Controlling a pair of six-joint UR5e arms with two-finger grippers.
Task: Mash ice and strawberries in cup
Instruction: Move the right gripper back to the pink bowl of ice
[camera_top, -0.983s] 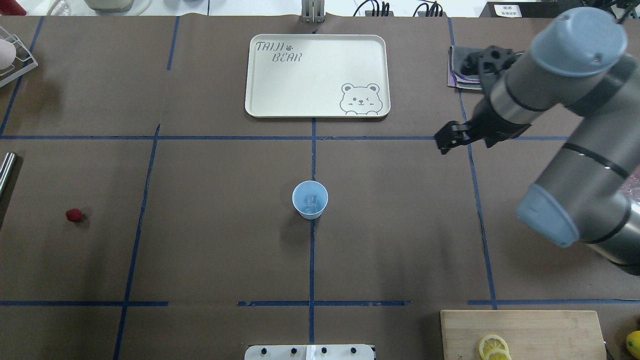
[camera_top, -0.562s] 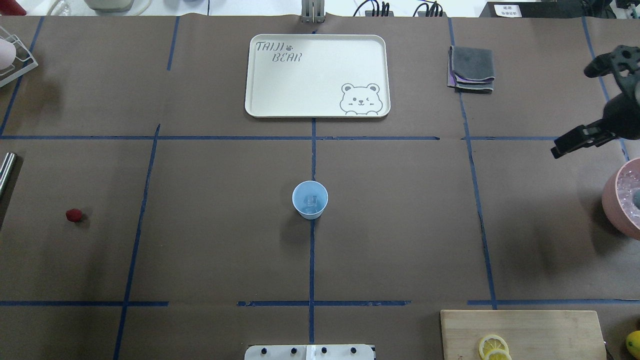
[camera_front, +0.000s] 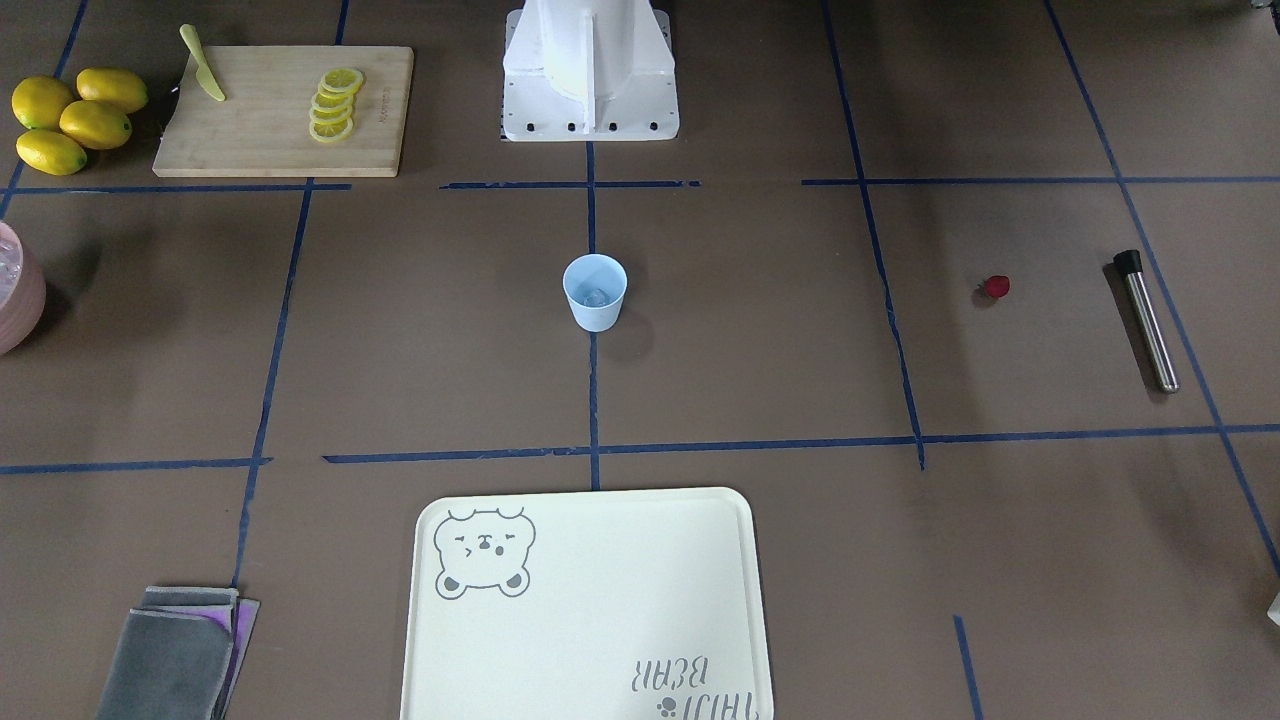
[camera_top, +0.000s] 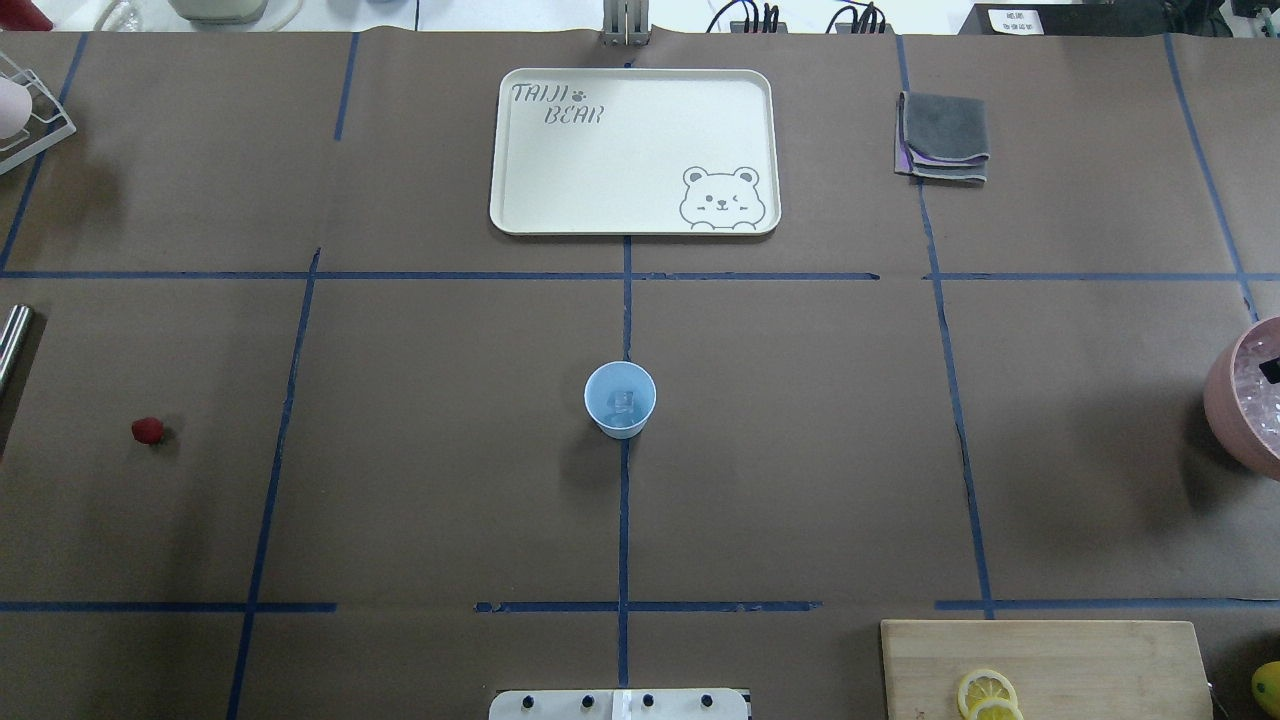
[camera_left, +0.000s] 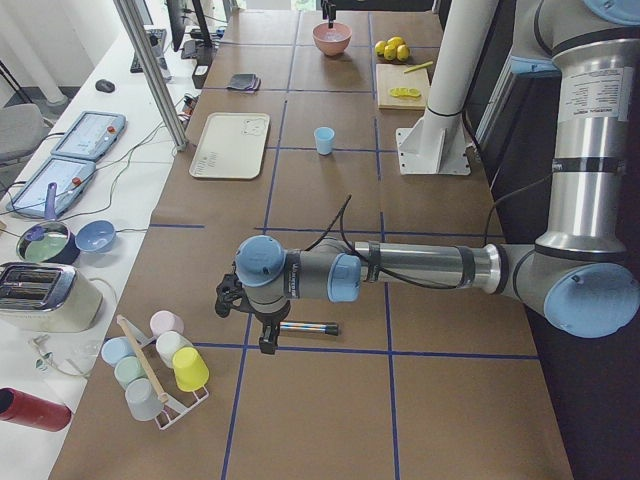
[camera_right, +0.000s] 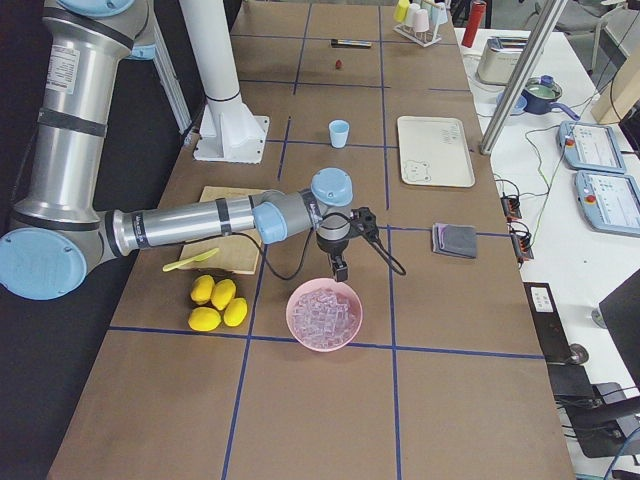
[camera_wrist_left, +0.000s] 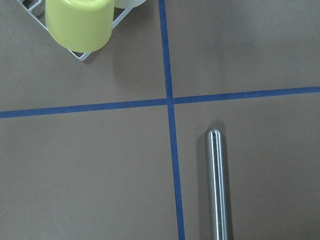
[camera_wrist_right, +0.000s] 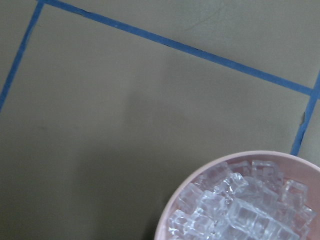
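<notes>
The light-blue cup (camera_top: 620, 400) stands upright mid-table with an ice (camera_top: 623, 401) cube inside, also seen in the front view as the cup (camera_front: 595, 290). The strawberry (camera_top: 148, 430) lies alone far out on the left side. More ice (camera_wrist_right: 240, 210) fills the pink bowl (camera_right: 324, 315) at the right edge. My right gripper (camera_right: 339, 272) hangs just above that bowl's far rim; I cannot tell its state. My left gripper (camera_left: 266, 342) hovers over a steel rod (camera_left: 308, 327); its state cannot be told either.
A cream bear tray (camera_top: 633, 150) lies at the back, a folded grey cloth (camera_top: 943, 135) to its right. A cutting board (camera_top: 1040, 665) with lemon slices and whole lemons (camera_front: 65, 118) sit near the robot's right. A rack with a yellow cup (camera_wrist_left: 79, 24) stands by the rod (camera_wrist_left: 216, 185).
In the overhead view the right arm has swung from above the table's right half out past the right edge, uncovering the cloth; only a black tip shows over the pink bowl now.
</notes>
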